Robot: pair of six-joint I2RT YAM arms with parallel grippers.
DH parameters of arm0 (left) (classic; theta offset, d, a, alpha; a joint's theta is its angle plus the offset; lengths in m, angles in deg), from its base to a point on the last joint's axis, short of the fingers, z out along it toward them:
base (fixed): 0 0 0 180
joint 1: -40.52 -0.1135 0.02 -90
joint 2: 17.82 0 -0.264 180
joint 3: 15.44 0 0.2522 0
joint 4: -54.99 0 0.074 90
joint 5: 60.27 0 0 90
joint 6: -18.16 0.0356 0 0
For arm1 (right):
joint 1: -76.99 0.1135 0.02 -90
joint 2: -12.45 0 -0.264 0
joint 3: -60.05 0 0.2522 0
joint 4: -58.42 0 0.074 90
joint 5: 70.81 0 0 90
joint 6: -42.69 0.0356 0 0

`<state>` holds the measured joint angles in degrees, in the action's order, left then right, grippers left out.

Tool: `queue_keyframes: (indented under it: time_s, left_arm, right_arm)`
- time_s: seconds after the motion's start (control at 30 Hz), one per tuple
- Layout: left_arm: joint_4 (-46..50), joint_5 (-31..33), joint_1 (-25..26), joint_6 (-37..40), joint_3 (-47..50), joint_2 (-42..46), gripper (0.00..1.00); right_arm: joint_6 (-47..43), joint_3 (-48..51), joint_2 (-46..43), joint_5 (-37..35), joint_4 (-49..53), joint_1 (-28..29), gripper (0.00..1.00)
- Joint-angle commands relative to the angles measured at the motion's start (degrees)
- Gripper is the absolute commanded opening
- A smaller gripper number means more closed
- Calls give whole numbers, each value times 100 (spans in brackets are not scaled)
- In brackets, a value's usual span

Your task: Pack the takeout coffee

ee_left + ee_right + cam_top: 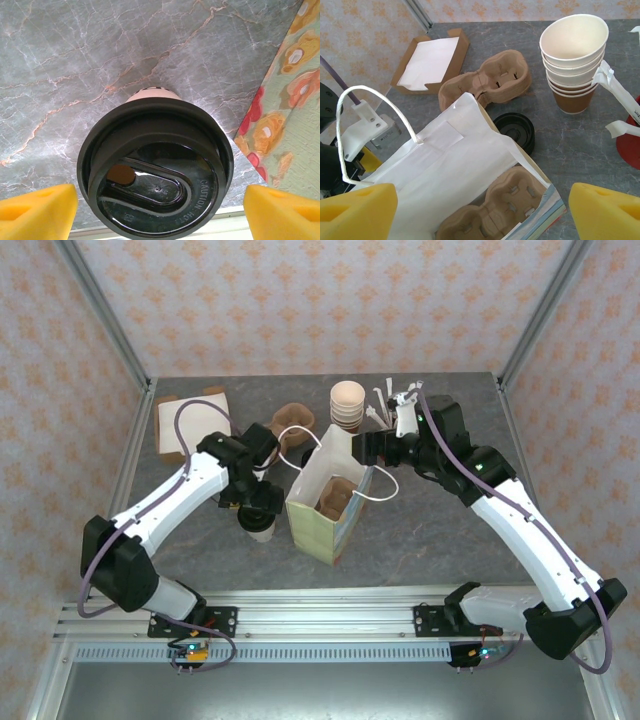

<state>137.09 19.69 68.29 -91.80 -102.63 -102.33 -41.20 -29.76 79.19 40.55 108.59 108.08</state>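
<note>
The takeout coffee (155,175), a paper cup under a round black lid, stands on the grey marble table just left of the paper bag (322,502). My left gripper (160,212) hovers over it, open, one yellow finger on each side of the lid with a gap at both. From above, the left gripper (257,502) covers only the back edge of the takeout coffee (262,530). My right gripper (480,212) is open above the open paper bag (445,170), near its back rim, with nothing between its fingers. A cardboard cup carrier (500,210) lies in the bag's bottom.
A loose black lid (516,131) lies behind the bag. A stack of lidless cups (575,60), spare carriers (487,80), a napkin box (430,62) and a red cup (630,145) with white stirrers stand at the back. The bag's floral side (295,100) is close right of the coffee.
</note>
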Motion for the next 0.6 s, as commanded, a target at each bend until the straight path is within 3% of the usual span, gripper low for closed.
queue_keyframes:
  time_s: [0.0,0.57]
  left_arm:
    - [9,165,50,164,42,-87,87]
    - [56,210,49,324,74,-268,84]
  right_arm:
    - [-72,65,-78,-89,-98,13,90]
    - [-39,72,-30,-51,-107,11,90]
